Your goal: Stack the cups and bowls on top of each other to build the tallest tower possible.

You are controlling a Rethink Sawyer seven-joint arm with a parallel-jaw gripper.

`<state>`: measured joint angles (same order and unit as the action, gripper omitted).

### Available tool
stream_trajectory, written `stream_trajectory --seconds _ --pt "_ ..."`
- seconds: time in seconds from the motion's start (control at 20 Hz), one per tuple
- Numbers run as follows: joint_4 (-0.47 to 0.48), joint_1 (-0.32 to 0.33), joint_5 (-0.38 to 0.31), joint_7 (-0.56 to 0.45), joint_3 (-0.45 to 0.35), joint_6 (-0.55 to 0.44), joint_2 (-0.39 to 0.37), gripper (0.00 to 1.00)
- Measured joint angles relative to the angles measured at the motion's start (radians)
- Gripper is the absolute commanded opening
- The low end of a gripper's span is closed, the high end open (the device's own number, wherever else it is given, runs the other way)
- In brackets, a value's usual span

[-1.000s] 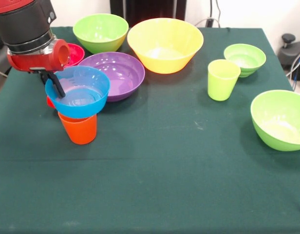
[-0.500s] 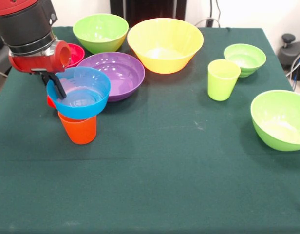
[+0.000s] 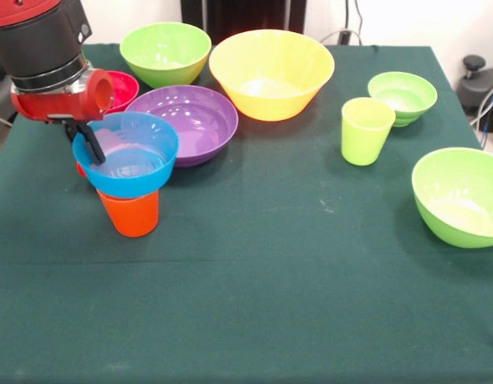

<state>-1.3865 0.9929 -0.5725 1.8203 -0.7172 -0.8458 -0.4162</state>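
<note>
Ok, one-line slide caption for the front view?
Gripper at the rim of blue bowl, seated on orange cup.

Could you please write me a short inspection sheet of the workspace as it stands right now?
Surface: dark green cloth covers the table, lying flat.
Job's things: blue bowl sits on the orange cup; purple bowl, yellow bowl, three lime green bowls and a lime green cup stand apart; a red piece shows behind the arm.
Clutter: nothing seen.
Pincer: pincer at the blue bowl's rim; open or shut cannot be told.
Cables: cables beyond the table's right edge.
Surroundings: pale wall, dark equipment at right.
</note>
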Motion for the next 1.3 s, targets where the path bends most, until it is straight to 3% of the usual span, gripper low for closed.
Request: stream_trajectory --seconds 1.3 --pt "0.011 0.0 -0.016 0.0 0.0 0.0 0.027 0.0"
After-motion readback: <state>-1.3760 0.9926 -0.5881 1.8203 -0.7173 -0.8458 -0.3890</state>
